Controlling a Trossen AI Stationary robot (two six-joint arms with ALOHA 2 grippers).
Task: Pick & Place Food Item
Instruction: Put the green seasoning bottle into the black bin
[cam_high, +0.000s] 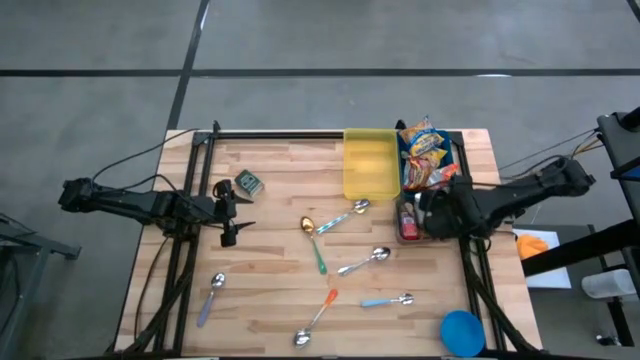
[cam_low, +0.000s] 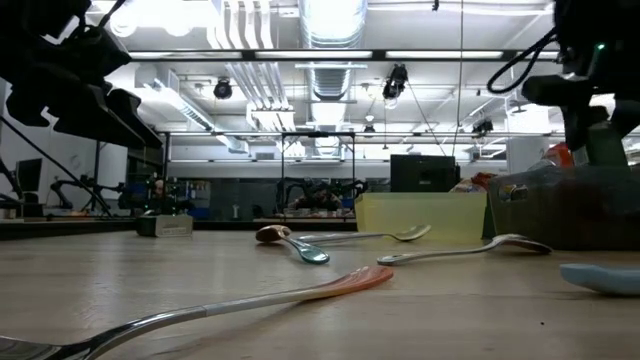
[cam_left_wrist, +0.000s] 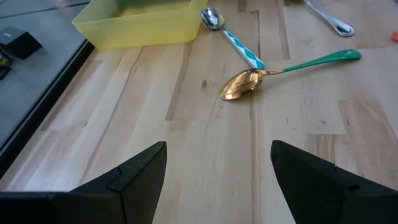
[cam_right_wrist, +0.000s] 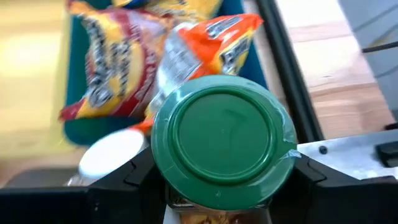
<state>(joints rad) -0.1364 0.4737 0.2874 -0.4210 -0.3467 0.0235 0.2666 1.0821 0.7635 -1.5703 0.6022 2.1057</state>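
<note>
Right gripper (cam_right_wrist: 221, 186) clamped on green-lidded jar (cam_right_wrist: 222, 140), above clear grey bin next to blue bin (cam_high: 408, 160) of snack packets (cam_high: 424, 148) (jar contents probably food, blurred). Left gripper (cam_left_wrist: 217, 180) wide open, empty, over table (cam_high: 280, 290) near spoons (cam_left_wrist: 249, 81)

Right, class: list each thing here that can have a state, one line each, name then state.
Left gripper: open, empty, above bare table.
Right gripper: shut on the jar.
Jar: green lid on, held over the clear grey bin next to the snack bin.
Yellow bin: empty.
Snack bin: holds snack bags.
Gold spoon: lying flat, bowl up.
Blue bowl: upright at the table's corner.
</note>
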